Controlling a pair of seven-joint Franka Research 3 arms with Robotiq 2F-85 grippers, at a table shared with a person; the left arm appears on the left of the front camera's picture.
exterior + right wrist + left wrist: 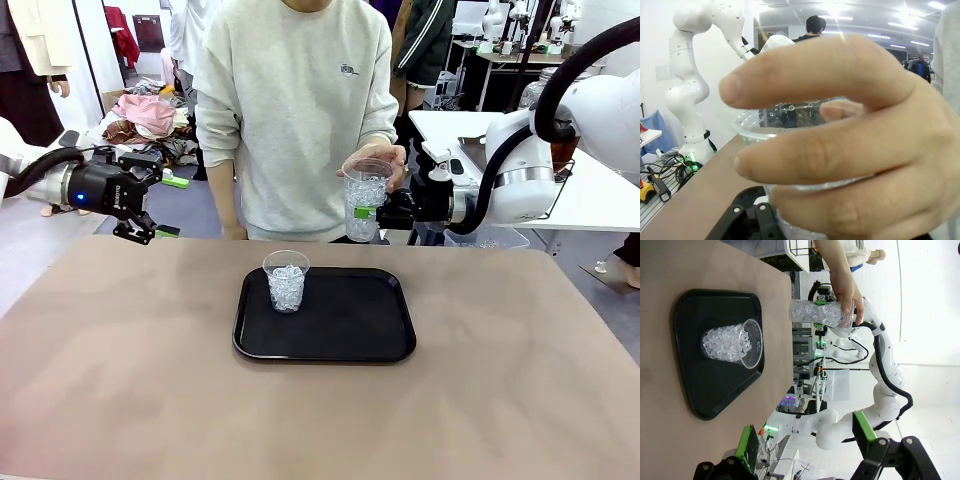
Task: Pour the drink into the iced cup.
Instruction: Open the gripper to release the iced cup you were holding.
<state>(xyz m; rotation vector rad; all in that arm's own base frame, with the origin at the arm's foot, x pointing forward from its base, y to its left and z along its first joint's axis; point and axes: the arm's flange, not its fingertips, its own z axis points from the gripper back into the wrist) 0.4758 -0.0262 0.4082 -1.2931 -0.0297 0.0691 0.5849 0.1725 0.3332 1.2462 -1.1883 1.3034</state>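
While a person's hand point(392, 160) wraps its rim, right gripper point(365, 212) clamps low on held cup point(367, 185), which is packed with ice. Iced cup point(286, 282) stands on black tray point(350, 320), below-left of that gripper. Left gripper point(170, 207) hovers, jaws wide, holding nothing.

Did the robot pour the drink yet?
Not yet. On the tray, the iced cup holds only ice, no drink. The person's hand and the shut right gripper both hold a second cup of ice. The left gripper hangs open. All the pouring is left.
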